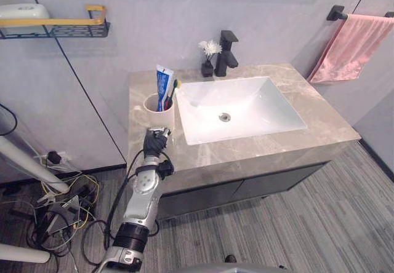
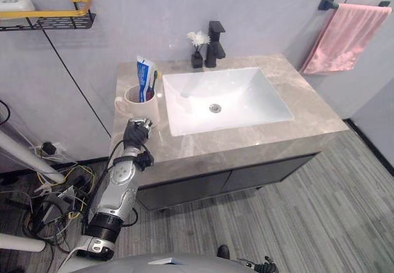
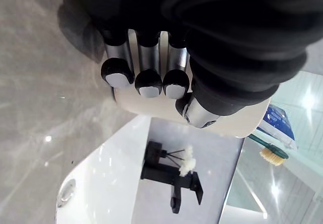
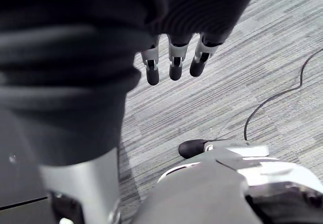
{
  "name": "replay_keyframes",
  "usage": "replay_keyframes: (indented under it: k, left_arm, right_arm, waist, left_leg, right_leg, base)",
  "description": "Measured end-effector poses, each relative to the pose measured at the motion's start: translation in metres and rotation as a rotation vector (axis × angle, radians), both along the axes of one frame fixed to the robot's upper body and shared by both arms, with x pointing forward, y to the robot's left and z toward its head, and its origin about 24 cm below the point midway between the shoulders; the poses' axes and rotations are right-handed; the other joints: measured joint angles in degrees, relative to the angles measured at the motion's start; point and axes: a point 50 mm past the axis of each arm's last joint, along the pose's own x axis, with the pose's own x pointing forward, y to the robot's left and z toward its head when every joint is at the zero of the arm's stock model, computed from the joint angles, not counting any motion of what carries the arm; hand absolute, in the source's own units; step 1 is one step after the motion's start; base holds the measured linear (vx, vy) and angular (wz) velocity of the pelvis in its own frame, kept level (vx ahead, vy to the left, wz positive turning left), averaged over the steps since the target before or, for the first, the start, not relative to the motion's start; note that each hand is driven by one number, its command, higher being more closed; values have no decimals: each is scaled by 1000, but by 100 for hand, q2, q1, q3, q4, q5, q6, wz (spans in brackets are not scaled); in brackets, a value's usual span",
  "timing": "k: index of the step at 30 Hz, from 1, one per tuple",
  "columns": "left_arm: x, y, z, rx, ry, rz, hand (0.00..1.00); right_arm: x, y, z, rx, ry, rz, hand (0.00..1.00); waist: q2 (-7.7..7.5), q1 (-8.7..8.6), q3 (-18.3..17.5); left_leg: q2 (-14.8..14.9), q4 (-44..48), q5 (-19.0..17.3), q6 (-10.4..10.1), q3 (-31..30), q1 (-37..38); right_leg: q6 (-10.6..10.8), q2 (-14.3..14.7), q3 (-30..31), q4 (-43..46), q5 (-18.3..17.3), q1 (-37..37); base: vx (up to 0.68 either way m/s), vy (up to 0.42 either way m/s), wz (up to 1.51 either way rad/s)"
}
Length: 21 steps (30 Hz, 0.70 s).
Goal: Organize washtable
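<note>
Two things stand in the cream cup [image 1: 159, 112] left of centre in the head views: a blue and white tube of toothpaste [image 1: 164, 83] and a green toothbrush [image 3: 270, 152]. Both lean upright against the rim, which keeps them off the stone and gathered in one place. The cup stands on the grey marbled surface [image 1: 320, 122], just beside the left edge of the white sink [image 1: 258, 110].

The left robot hand [image 1: 155, 142] rests on the surface just below the cup in the frame, between it and the front edge. Its wrist view shows the fingers curled back into a loose fist, dark tips facing the camera and the thumb tucked beside them. Nothing lies inside the curl. The cup's wall is right past the knuckles, touching or nearly so; I cannot tell which. With brush and paste in the cup, the tidying looks far along, and the fist seems placed either to nudge the cup or to draw clear of it. The tall tube makes the cup top-heavy, so a push high on the wall could tip it.

The right robot hand [image 4: 175, 65] hangs over the striped grey floor, fingers straight and slack, holding nothing.

At top centre a black tap [image 1: 226, 55] stands behind the sink, with a small black vase [image 1: 207, 69] of white flowers just to its left. A pink towel [image 1: 351, 48] hangs from a rail at upper right, and a wire shelf [image 1: 55, 28] with a yellow rail is fixed to the wall at upper left
</note>
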Motion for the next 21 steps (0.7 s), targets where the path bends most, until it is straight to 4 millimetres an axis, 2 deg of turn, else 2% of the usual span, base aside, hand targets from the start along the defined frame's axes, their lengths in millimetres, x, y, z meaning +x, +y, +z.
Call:
replay_keyframes:
  k: [12, 21]
  left_arm:
    - [10, -6, 3, 5, 0, -12, 100]
    - [17, 6, 11, -8, -20, 74, 100]
  right_arm:
    - [0, 0, 0, 1, -1, -3, 0]
    - [6, 0, 2, -1, -28, 6, 0]
  waist:
    - [-9, -19, 6]
    - [-5, -117, 56]
  left_leg:
    - [-9, -17, -2, 3, 52, 1]
    - [-1, -31, -22, 11, 232, -16]
  right_leg:
    - [5, 4, 53, 0, 6, -37]
    - [0, 30, 221, 0, 34, -153]
  base:
    - [-1, 1, -1]
    - [-2, 2, -10]
